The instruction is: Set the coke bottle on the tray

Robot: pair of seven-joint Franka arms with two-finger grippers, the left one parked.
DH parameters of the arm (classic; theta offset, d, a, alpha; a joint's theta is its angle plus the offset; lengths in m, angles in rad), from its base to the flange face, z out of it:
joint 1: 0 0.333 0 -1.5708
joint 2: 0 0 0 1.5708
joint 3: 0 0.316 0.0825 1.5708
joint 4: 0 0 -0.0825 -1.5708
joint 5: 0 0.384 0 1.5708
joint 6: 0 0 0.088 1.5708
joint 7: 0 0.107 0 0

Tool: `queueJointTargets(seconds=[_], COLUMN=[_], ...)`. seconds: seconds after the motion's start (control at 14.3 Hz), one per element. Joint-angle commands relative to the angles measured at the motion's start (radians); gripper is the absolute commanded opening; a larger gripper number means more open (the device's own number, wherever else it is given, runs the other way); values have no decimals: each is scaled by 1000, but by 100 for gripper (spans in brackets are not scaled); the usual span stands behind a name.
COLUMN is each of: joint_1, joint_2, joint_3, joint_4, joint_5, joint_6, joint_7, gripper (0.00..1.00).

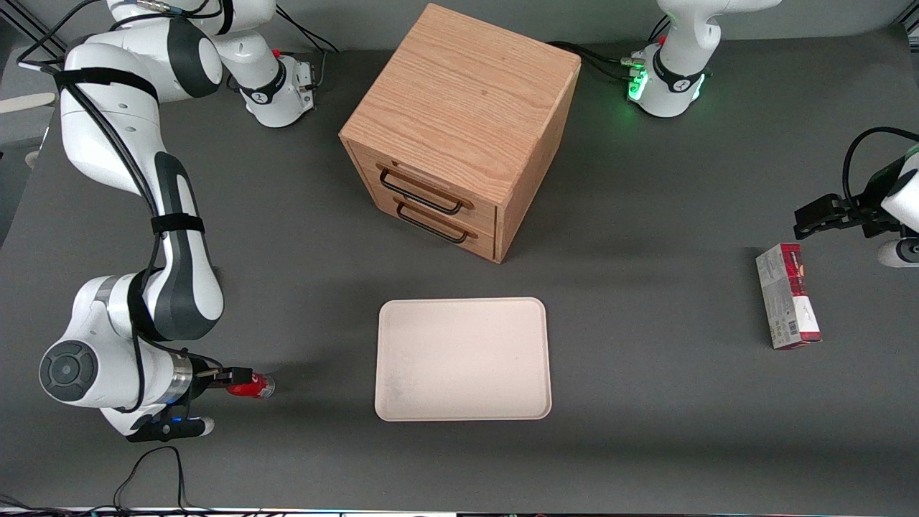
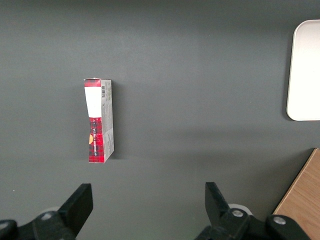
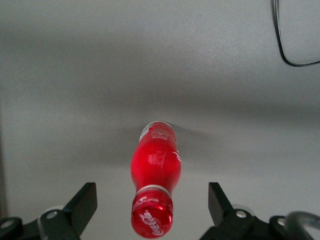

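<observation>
Table dark grey | coke bottle standing upright | hand spread around cap

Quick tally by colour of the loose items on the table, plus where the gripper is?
Red: 2, coke bottle and carton box
Cream: 1, tray
Wood: 1, drawer cabinet
Total: 4
Gripper is open, fingers either side of the bottle's cap end.

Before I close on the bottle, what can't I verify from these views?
- Front view: the open hand, at the working arm's end of the table, covers the cap of the coke bottle.
- Left wrist view: the picture edge cuts off most of the tray.
- Front view: the shut drawers hide their contents.
</observation>
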Motion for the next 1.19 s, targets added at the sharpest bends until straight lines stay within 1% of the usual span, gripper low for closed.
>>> queueJointTargets(seconds=[0.0, 0.14, 0.28, 0.42, 0.49, 0.56, 0.7, 0.84, 0.98, 1.12], joint_1=[1, 1, 1, 1, 1, 1, 1, 1, 0, 0], joint_2=[19, 17, 16, 16, 14, 13, -6, -56, -124, -225], joint_3=[-1, -1, -1, -1, -1, -1, -1, -1, -1, -1], joint_4=[32, 29, 29, 29, 29, 29, 32, 40, 43, 43], joint_5=[9, 10, 12, 12, 12, 12, 12, 9, 9, 9], joint_6=[-4, -4, -5, -5, -7, -8, -19, -57, -135, -236], joint_7=[9, 10, 10, 9, 7, 7, 6, -15, -16, -16], gripper=[81, 56, 35, 17, 10, 5, 5, 5, 3, 0])
